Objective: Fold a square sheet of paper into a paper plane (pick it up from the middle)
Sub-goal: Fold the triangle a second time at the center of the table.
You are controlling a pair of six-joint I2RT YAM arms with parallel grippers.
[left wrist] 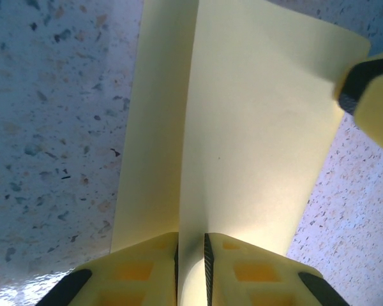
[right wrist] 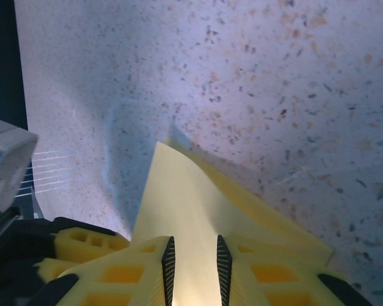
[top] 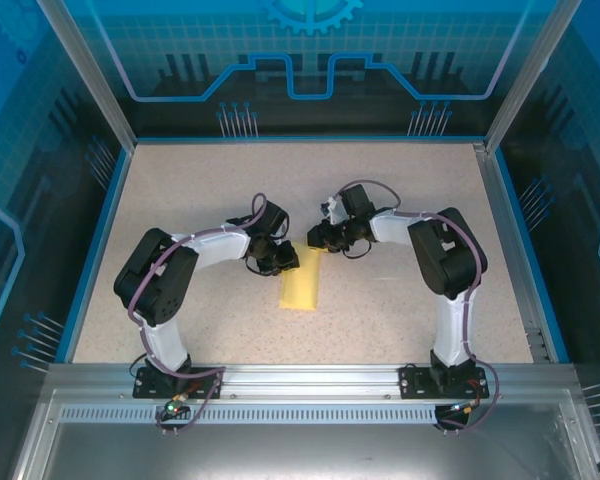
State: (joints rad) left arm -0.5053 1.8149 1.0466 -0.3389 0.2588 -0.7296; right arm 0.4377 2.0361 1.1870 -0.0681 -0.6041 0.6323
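Paper (top: 302, 285): lying as a narrow pale-yellow strip on the table (top: 400, 200), midway between the two arms, with its far end reaching up to both claws.
Left claw (left wrist: 191, 255): clenching on the paper; a raised layer is running up between its nearly closed pads.
Right claw (right wrist: 196, 261): grasping the paper from the other side; a lifted flap is passing between its dark pads and throwing a shadow on the table.
Done: the square is looking folded down already into a long, slim, layered shape, with one straight crease running along its length in the left wrist view.
Left: judging by the top view, the near end is staying blunt and no wings are spreading, so the nose, the wings and the final pressing of the creases are probably waiting.
Material: thin, plain sheet, bending softly instead of standing stiff; light is glowing through it near the pads.
Texture: paper is showing smooth, matt and unmarked; the claws' pads are showing black and finely ribbed, set in yellow honeycombed fingers.
Shape: one corner is coming to a sharp point in the right wrist view, with a second layer peeking out beneath it.
Table surface: pale, hard, speckled with brown and dark flecks.
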